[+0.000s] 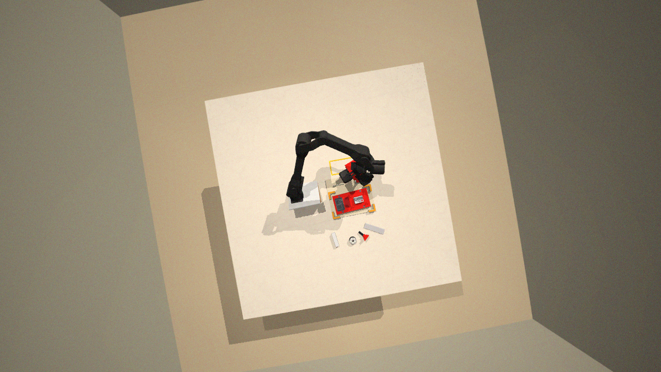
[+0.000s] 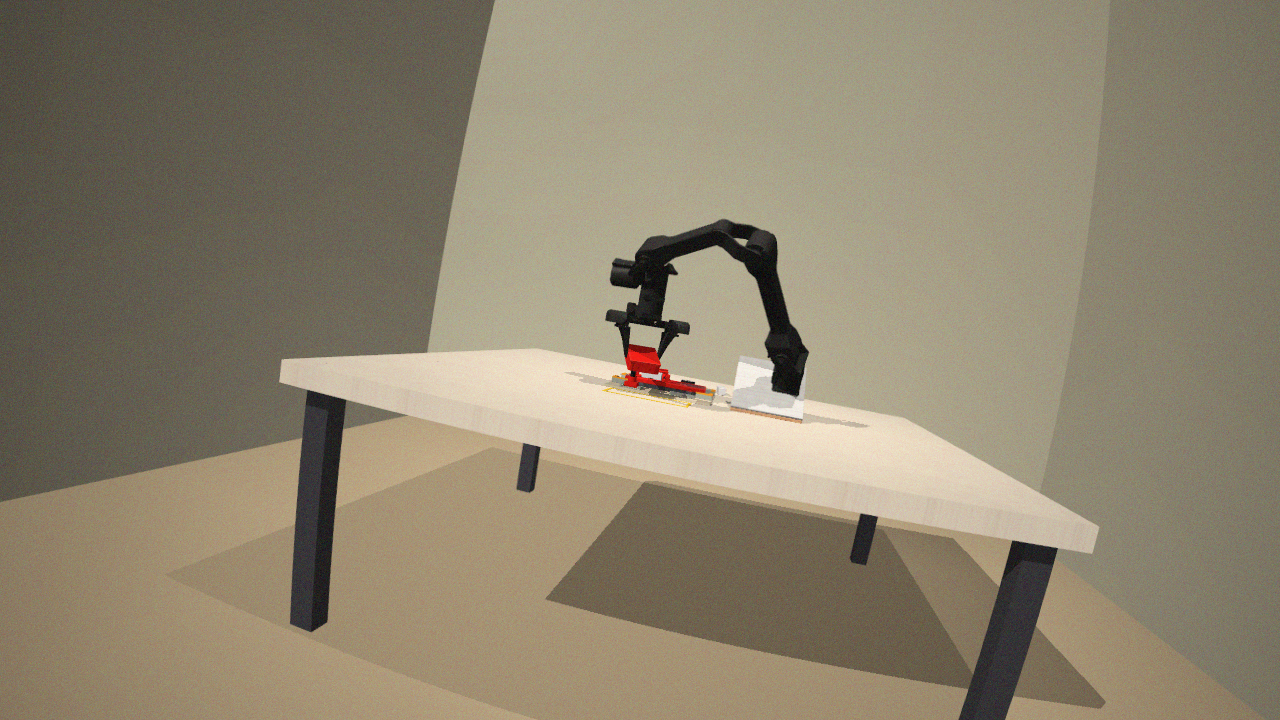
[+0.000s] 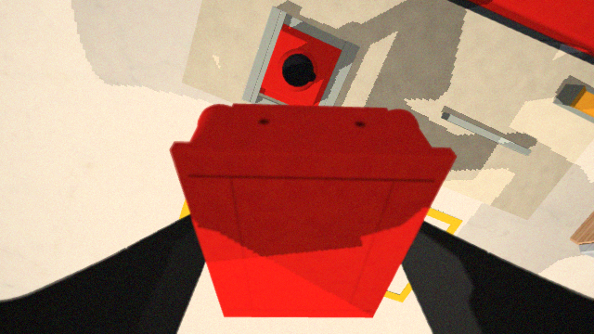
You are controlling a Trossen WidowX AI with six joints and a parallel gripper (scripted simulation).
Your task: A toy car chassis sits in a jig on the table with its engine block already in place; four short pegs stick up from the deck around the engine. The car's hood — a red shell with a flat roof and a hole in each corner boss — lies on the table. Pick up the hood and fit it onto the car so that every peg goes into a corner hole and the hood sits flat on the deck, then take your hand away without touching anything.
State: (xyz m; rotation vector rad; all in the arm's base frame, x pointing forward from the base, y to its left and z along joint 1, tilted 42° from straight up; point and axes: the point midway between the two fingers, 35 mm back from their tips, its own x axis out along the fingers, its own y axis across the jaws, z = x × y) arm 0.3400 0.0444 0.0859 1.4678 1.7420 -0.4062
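The red hood is held between the two black fingers of my gripper, which is shut on its sides. The hood hangs a little above the table, roof up, and its two small front holes show in the wrist view. The red chassis sits between the orange corners of the jig, beside the gripper. The grey-white engine block is on its deck. The pegs are too small to make out.
A yellow outline lies under the hood. A red part with a black knob stands in a grey frame. A thin grey bar lies near it. A white panel stands by the arm's base. Several loose parts lie beyond the chassis.
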